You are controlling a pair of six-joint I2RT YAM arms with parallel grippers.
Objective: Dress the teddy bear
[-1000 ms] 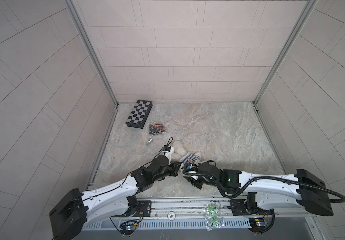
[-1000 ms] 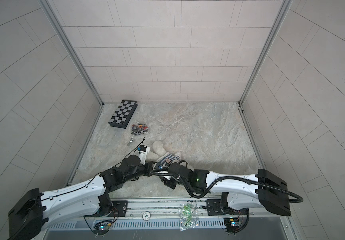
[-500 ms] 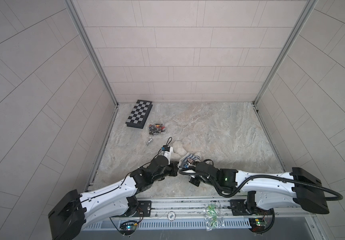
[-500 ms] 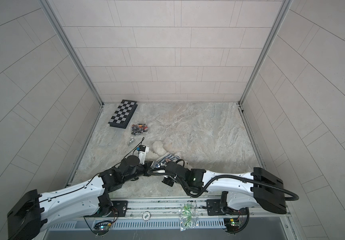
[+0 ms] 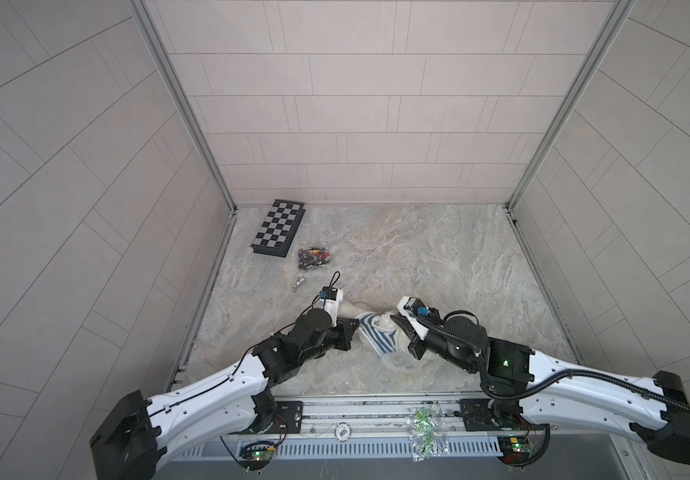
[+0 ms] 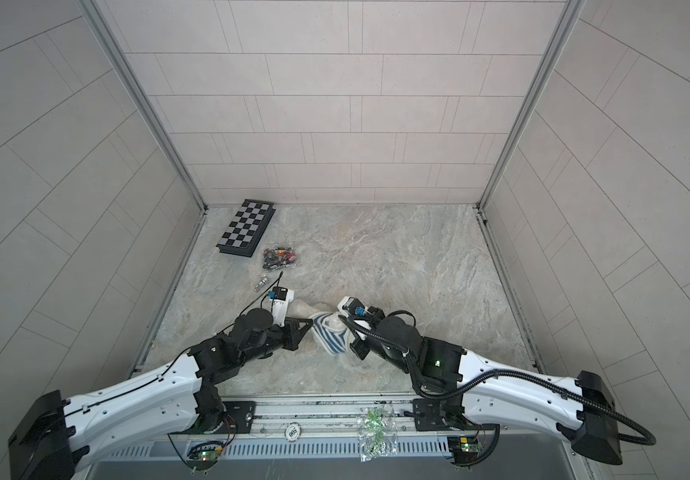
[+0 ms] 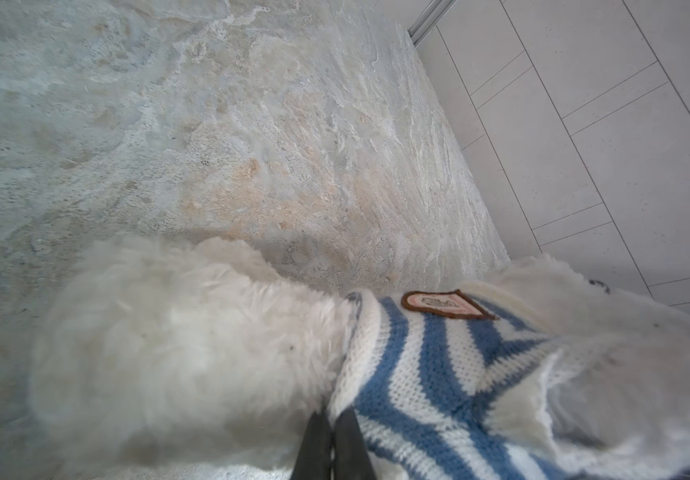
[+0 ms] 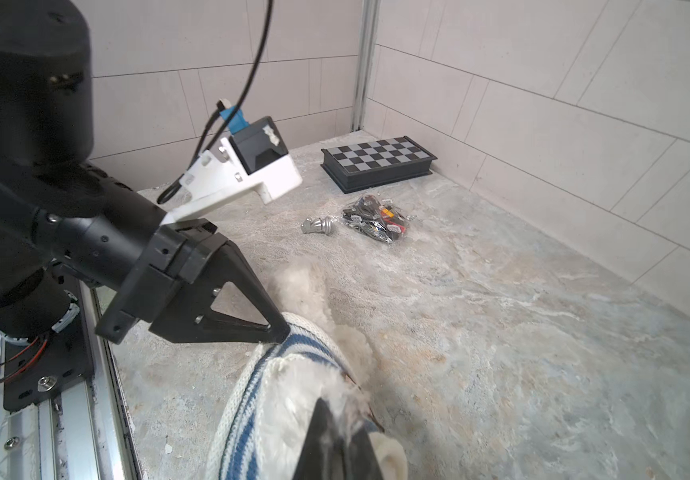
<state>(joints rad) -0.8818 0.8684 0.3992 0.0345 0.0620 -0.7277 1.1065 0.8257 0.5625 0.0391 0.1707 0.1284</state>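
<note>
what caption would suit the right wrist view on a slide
Left gripper pinches the striped shirt at its hem, partly over the teddy bear; chessboard behind.

Teddy bear (image 7: 168, 340) lies between my left gripper (image 5: 354, 329) and my right gripper (image 8: 326, 405); chessboard (image 5: 278, 228) back left, bag (image 5: 313, 257) just before it.

1. Pale beige walls (image 5: 347, 124) of large rectangular tiles enclose three sides.
2. Slim silver metal corner posts (image 5: 182, 104) stand where the walls meet.
3. Below lies a marbled grey-and-beige stone worktop (image 5: 418, 257), under soft, even light.
4. A silver metal rail (image 5: 355, 409) edges its front.
</note>
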